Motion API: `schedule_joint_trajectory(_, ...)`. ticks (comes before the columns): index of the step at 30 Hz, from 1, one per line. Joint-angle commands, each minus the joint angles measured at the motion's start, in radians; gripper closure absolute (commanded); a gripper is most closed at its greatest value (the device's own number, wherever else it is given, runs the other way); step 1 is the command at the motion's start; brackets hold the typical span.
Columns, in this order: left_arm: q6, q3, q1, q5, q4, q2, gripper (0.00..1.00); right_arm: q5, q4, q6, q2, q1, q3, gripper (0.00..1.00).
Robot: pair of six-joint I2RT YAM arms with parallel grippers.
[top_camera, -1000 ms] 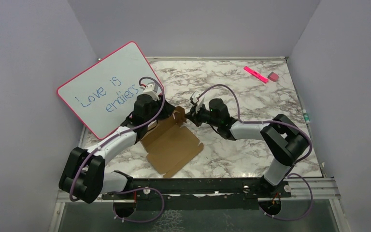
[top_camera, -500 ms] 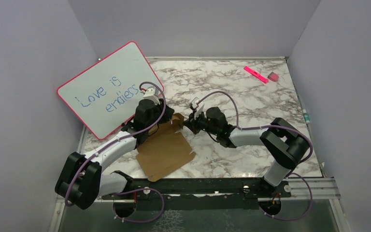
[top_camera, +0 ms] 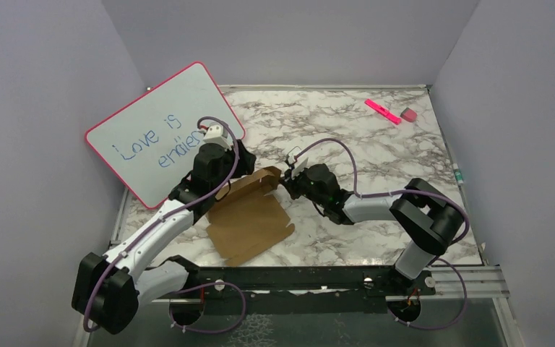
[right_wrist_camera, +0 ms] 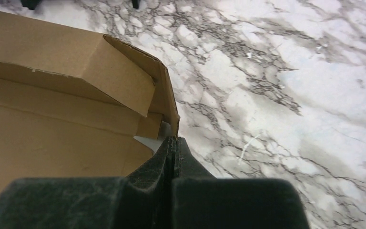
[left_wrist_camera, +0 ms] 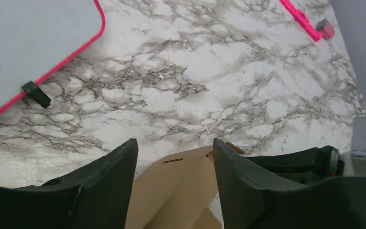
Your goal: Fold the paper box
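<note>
The paper box (top_camera: pixel 249 220) is a brown cardboard sheet lying mostly flat on the marble, with its far flap (top_camera: pixel 254 181) folded up. My left gripper (top_camera: pixel 233 165) hovers over the box's far left edge. In the left wrist view this gripper (left_wrist_camera: pixel 175 143) is open, and the box (left_wrist_camera: pixel 181 191) shows below the gap, untouched by either finger. My right gripper (top_camera: pixel 287 185) meets the flap's right corner. In the right wrist view its jaws (right_wrist_camera: pixel 173 139) are pressed together on the thin edge of the raised corner flap (right_wrist_camera: pixel 164 95).
A pink-framed whiteboard (top_camera: pixel 155 134) leans against the left wall just behind my left arm, and its edge (left_wrist_camera: pixel 52 71) also appears in the left wrist view. A pink marker (top_camera: pixel 383 110) and a small eraser (top_camera: pixel 408 114) lie at the far right.
My left gripper has opened and drawn back up and left off the cardboard. The box has slid left and turned, and my right gripper stayed at its corner.
</note>
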Motion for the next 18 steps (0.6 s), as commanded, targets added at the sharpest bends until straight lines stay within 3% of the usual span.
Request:
schedule_joint_trajectory(1,0.015,0.124,-0.002,-0.107,-0.22,-0.051,0.34,0.138,-0.044,-0.137,-0.035,0.005,0.012,0.99)
schedule_joint_trajectory(6,-0.015,0.171,0.01,-0.234,-0.403,-0.106,0.17,0.208,-0.058,-0.196,-0.033,0.002,0.015,0.99)
schedule_joint_trajectory(12,-0.07,0.11,0.051,-0.41,-0.498,-0.227,0.03,0.232,-0.057,-0.226,-0.032,-0.002,0.019,0.99)
schedule_joint_trajectory(18,-0.018,0.157,0.145,-0.321,-0.445,-0.205,0.01,0.193,-0.059,-0.237,-0.03,-0.002,0.017,0.99)
